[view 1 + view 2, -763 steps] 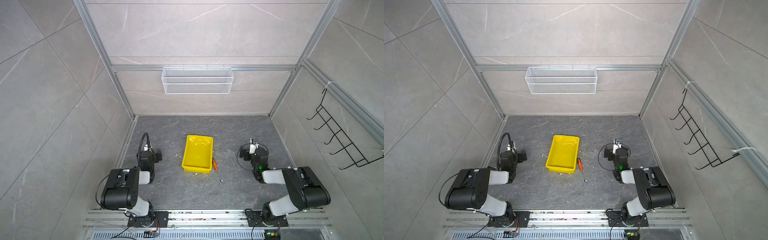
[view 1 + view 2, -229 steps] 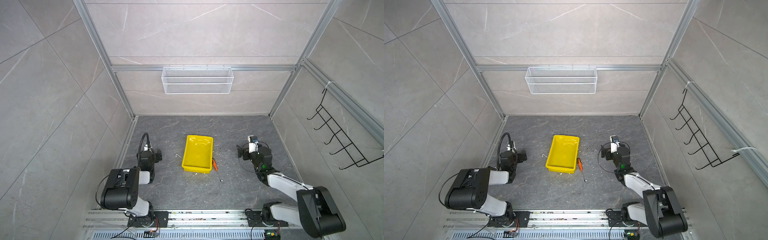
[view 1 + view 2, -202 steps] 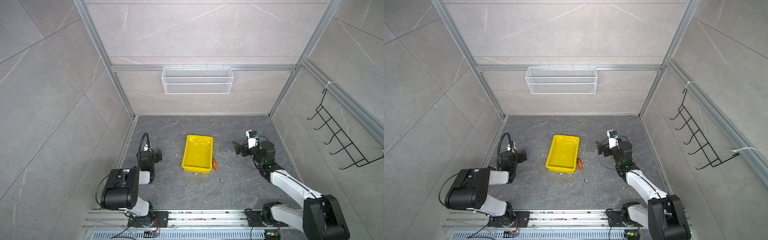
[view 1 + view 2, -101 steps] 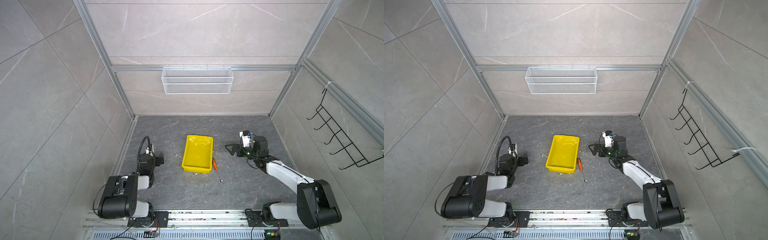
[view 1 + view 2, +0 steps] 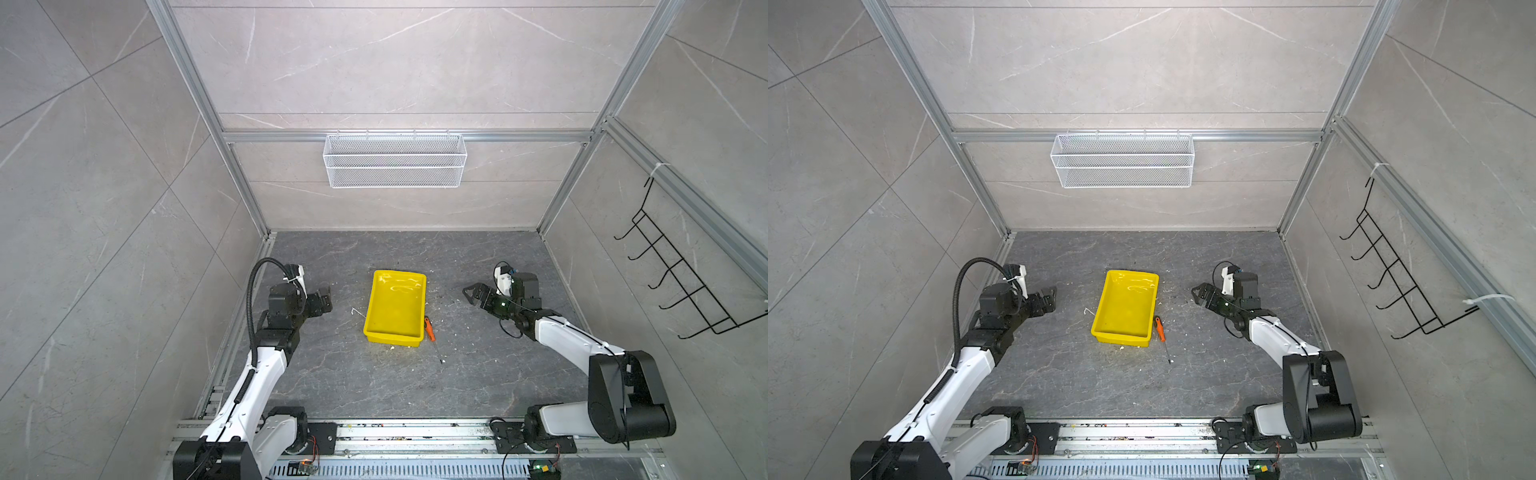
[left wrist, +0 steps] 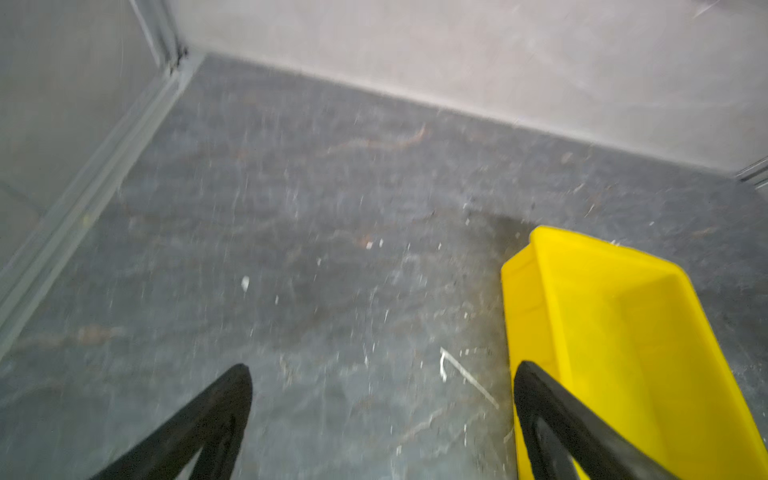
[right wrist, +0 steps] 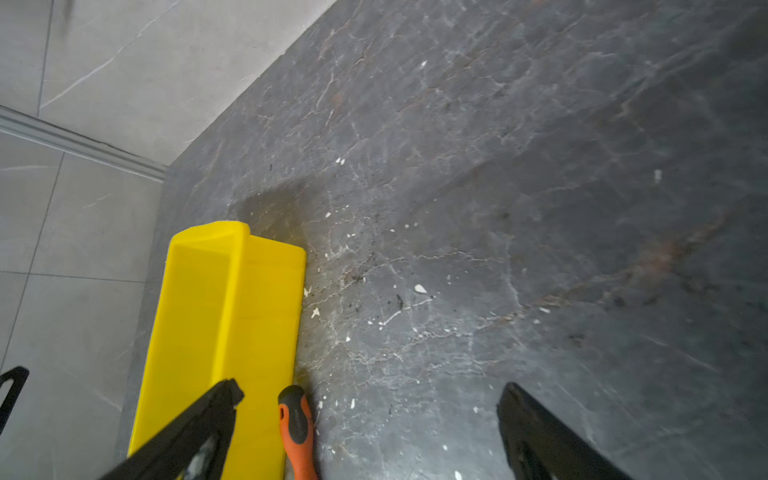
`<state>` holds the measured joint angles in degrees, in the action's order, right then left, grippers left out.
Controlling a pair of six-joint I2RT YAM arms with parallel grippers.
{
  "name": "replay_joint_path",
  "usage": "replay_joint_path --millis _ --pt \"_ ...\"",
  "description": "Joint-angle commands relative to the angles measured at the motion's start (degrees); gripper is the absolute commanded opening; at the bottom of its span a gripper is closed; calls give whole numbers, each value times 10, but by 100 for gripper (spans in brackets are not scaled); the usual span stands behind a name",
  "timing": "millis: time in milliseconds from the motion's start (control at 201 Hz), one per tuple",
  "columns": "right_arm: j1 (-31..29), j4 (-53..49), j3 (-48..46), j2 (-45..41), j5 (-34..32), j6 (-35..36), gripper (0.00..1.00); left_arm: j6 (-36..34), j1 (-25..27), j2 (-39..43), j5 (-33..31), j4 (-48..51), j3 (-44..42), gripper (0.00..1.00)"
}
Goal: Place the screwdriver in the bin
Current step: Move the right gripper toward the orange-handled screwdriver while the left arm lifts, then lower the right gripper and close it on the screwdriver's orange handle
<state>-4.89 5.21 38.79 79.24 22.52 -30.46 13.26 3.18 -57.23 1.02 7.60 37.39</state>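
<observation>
I see a glossy bright-yellow bin, a screwdriver with an orange handle, black end and dark shaft, a dark grey desk veined and flecked white, and a white mesh basket.

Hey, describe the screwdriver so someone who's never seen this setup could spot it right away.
Find the bright yellow bin in the middle of the dark stone floor. The screwdriver lies flat just outside its right-hand long wall, by the near corner. It's the only orange-handled thing, with a thin dark shaft, among pale crumbs.
</observation>
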Motion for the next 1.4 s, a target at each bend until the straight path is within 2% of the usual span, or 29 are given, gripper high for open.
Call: replay_joint_path --millis 0,110,159,194,249,269,349,413,508,642,677,757,837,921,1081,1210,1399 --pt "-1 -9 -17 -54 -37 -5 99 55 -2 -1 -31 141 34 100" --pt "-1 34 -55 -115 -36 -7 99 59 -1 -10 4 140 33 100" --pt "-1 51 -77 -142 -57 -18 99 62 -2 -10 9 142 33 100" --pt "0 33 -88 -154 -103 -46 99 63 -2 -8 10 144 34 100" --pt "-1 -21 -94 -148 -205 -129 100 61 -2 -6 8 139 28 100" --pt "0 -29 -96 -136 -223 -155 100 61 -2 -8 4 137 26 100" --pt "12 -8 -81 -72 -152 -152 100 69 -1 -14 6 144 27 100" --pt "6 7 -78 -49 -143 -143 96 70 -2 -20 22 154 30 100" --pt "-6 46 -100 -62 -141 -141 96 46 -2 -27 56 165 33 100" --pt "-85 51 -106 -85 -188 -118 94 33 -2 -26 72 181 40 100" --pt "-113 53 -106 -84 -210 -114 89 33 -2 -23 71 180 38 100" --pt "-172 54 -100 -82 -254 -113 81 43 -2 -19 36 173 28 100" --pt "-223 67 -103 -75 -299 -121 79 58 -2 -19 -9 187 31 100" --pt "-264 74 -98 -46 -325 -138 79 70 -2 -17 -7 178 20 100" --pt "-277 35 -47 24 -286 -168 77 56 -2 -28 70 145 15 100" --pt "-294 47 -45 56 -278 -180 73 54 -2 -47 71 149 23 100" --pt "-321 9 -8 103 -291 -184 65 54 -2 -40 68 148 22 100"
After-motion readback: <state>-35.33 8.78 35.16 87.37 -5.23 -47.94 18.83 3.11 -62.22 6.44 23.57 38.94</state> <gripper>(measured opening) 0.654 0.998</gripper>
